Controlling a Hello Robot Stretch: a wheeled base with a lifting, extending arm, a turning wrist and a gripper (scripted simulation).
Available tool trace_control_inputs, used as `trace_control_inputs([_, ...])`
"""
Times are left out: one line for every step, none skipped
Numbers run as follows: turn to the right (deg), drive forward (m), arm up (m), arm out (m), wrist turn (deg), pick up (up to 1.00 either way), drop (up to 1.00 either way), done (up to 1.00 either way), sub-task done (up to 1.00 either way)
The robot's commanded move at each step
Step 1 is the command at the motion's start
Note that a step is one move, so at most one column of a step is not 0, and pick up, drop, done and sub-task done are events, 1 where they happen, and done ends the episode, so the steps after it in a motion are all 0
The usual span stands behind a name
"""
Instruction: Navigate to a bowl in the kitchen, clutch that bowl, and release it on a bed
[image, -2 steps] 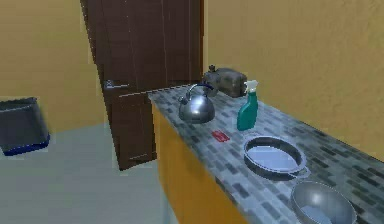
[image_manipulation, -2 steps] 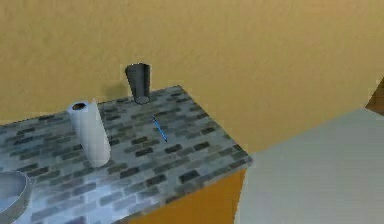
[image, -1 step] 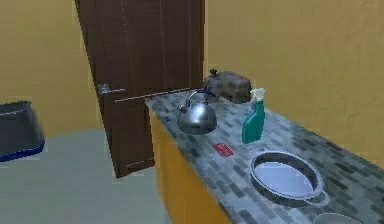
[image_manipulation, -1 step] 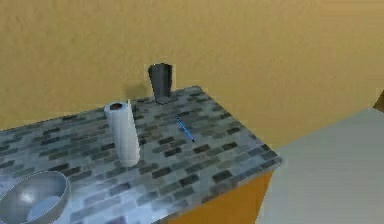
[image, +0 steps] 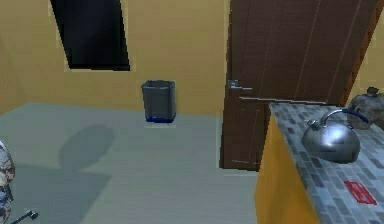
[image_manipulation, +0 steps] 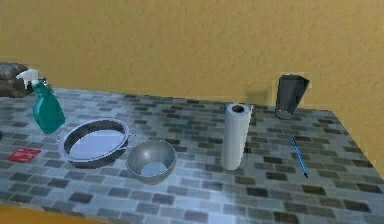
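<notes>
Grey brick-patterned worktop (image_manipulation: 200, 120) | 1 small round steel bowl (image_manipulation: 152, 159) toward its near edge, just beside 1 wide shallow grey metal pan (image_manipulation: 96, 141) | 1 teal spray bottle (image_manipulation: 44, 104), 1 upright white paper-towel roll (image_manipulation: 236, 137), 1 blue pen (image_manipulation: 298, 157) | gripper: state cannot be told

A home kitchen, judging by the grey-tiled counter (image_manipulation: 200, 186) bearing kettle (image: 333, 138), metal bowl (image_manipulation: 151, 159), pan (image_manipulation: 96, 141), paper-towel roll (image_manipulation: 236, 137) and spray bottle (image_manipulation: 44, 105).

Base stands arm-side to the counter (image_manipulation: 190, 122) — front facing a door (image: 290, 60).
</notes>
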Motion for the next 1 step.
trace_control_inputs([0.0,0.0,0.5,0.0,0.0,0.0,0.0,0.0,0.0])
